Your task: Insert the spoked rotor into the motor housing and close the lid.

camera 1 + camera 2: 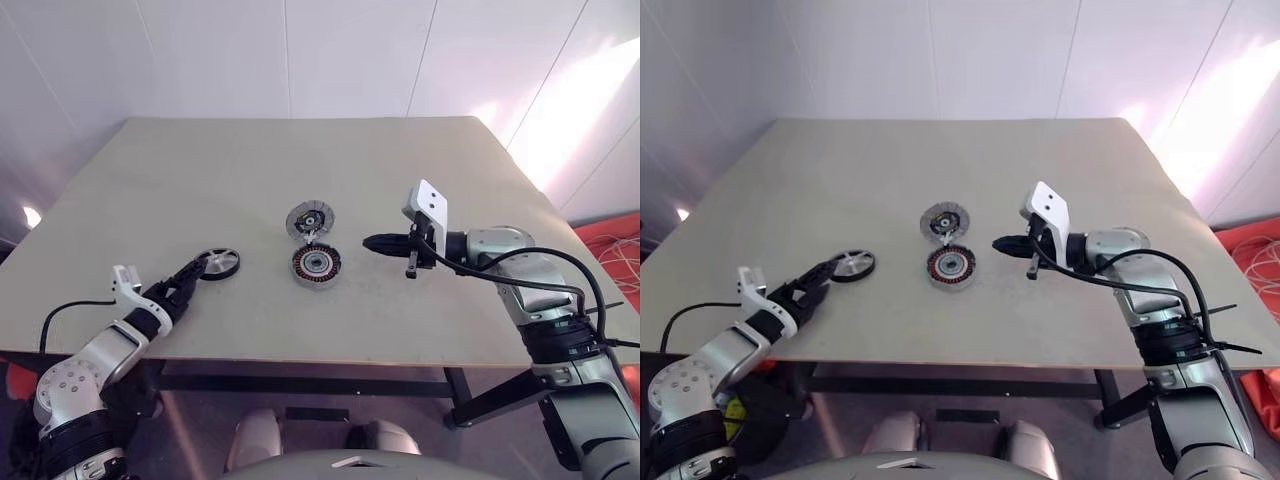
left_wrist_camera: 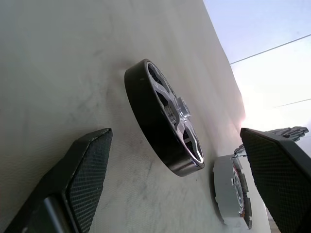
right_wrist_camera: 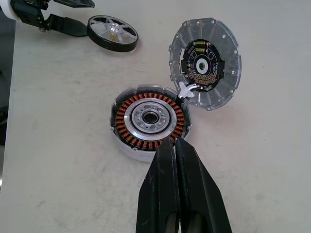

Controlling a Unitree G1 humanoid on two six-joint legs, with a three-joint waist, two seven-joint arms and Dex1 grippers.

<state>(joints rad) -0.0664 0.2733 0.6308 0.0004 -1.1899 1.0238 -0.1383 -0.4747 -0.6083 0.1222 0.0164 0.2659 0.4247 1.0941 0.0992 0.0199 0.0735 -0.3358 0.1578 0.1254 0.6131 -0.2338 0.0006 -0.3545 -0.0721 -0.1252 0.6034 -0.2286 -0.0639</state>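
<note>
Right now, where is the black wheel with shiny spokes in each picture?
Left eye view: black wheel left of centre, at the left gripper tips.
Right eye view: same place.
Left wrist view: between the two open fingers.
Right wrist view: beyond the housing.
Shared landmark: copper-ringed motor housing beside it.

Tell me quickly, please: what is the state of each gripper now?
Left gripper: open, holding nothing, fingers beside the spoked rotor.
Right gripper: closed, holding nothing, near the motor housing.
</note>
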